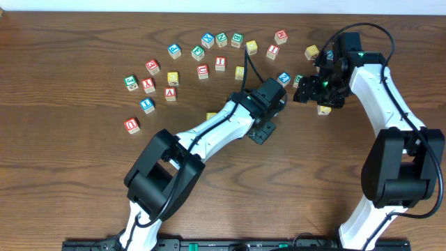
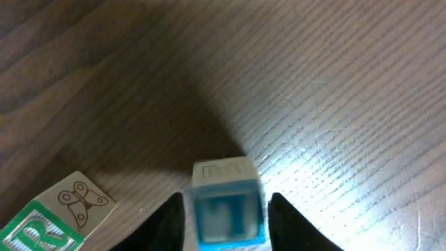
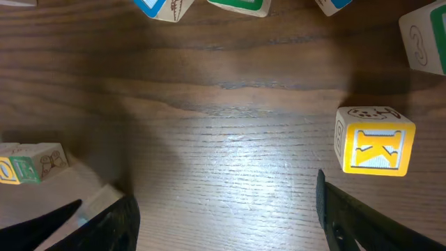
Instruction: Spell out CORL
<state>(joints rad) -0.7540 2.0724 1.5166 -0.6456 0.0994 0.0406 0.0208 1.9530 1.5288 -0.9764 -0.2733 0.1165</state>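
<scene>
A blue-framed letter block [image 2: 224, 183] lies on the wood between my left gripper's [image 2: 226, 203] fingers, blurred, its letter unreadable. A thin gap shows on each side of it, so the jaws stand open around it. In the overhead view the left gripper [image 1: 262, 130] is low over the middle of the table. A green R block [image 2: 42, 226] with a butterfly side lies just left of it. My right gripper [image 3: 224, 192] is open over bare wood with nothing between its fingers. A yellow K block [image 3: 375, 148] sits beyond its right finger, and a green-lettered block [image 3: 28, 166] by its left finger.
Several letter blocks lie in a loose arc across the far half of the table [image 1: 70, 174], from a red one [image 1: 132, 125] at the left to a red one [image 1: 281, 35] at the top. More blocks line the top edge of the right wrist view.
</scene>
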